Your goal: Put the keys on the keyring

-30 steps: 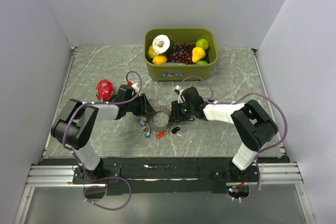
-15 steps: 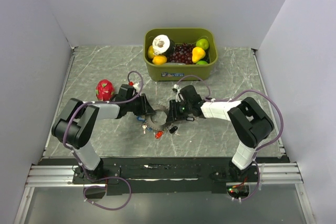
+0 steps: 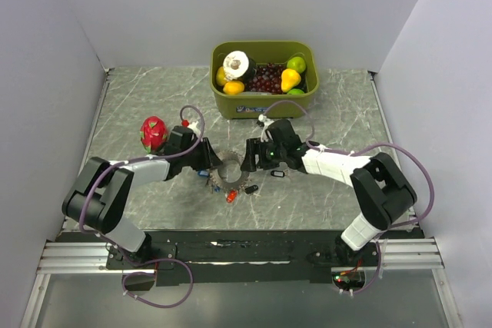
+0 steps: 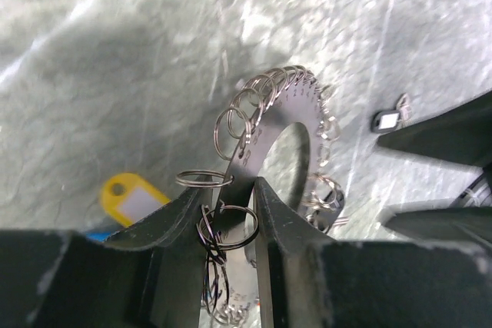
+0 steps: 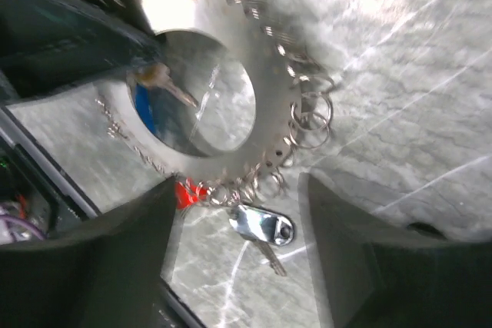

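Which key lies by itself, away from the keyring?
The black key with the white label, alone to the right of the keyring; the red key and the others sit close against its rim.

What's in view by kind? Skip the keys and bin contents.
grippers: 2, left gripper and right gripper
bin: 1
keyring: 1
dragon fruit: 1
Total: 5

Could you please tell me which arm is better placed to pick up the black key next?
Probably right: its fingers are open near the black key; the left fingers grip the keyring.
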You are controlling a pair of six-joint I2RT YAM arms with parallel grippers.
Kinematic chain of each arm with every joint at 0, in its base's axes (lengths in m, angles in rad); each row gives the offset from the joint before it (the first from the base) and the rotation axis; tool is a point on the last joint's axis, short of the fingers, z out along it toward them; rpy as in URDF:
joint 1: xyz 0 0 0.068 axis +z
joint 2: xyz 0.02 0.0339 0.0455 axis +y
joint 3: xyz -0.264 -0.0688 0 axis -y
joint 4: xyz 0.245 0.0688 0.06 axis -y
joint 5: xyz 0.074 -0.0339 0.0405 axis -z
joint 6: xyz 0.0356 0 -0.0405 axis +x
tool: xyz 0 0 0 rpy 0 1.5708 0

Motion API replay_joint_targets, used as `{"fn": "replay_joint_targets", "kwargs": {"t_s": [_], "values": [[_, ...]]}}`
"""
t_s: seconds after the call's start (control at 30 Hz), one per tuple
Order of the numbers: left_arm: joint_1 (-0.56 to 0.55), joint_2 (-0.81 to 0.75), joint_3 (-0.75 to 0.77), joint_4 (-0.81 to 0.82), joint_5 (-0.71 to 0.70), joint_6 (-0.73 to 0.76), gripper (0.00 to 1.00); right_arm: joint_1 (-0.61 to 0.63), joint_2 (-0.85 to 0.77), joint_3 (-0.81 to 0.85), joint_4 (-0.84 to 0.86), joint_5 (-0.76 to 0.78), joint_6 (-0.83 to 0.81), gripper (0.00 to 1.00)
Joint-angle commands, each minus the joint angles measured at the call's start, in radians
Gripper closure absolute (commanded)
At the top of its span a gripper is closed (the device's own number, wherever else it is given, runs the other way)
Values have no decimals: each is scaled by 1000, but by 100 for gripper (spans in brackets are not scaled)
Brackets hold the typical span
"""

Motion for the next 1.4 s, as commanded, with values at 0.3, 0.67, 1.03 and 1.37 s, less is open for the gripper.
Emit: {"fn": "replay_joint_targets", "kwargs": {"t_s": [0.3,0.67,1.03,1.37], "values": [[-45,-164,10,-107,-225,76,19,-11,-55,47,-15,49,-59,1],[-46,-160,44,-176,-279,87,14,-15,-27,56,-32,51,-62,1],[-46,-120,41,-140,-208,78,26,-3,-3,87,-85,38,-82,5],[-46,-84,75,-144,-147,58,30,133,6,193,-283,195,-164,12]]}}
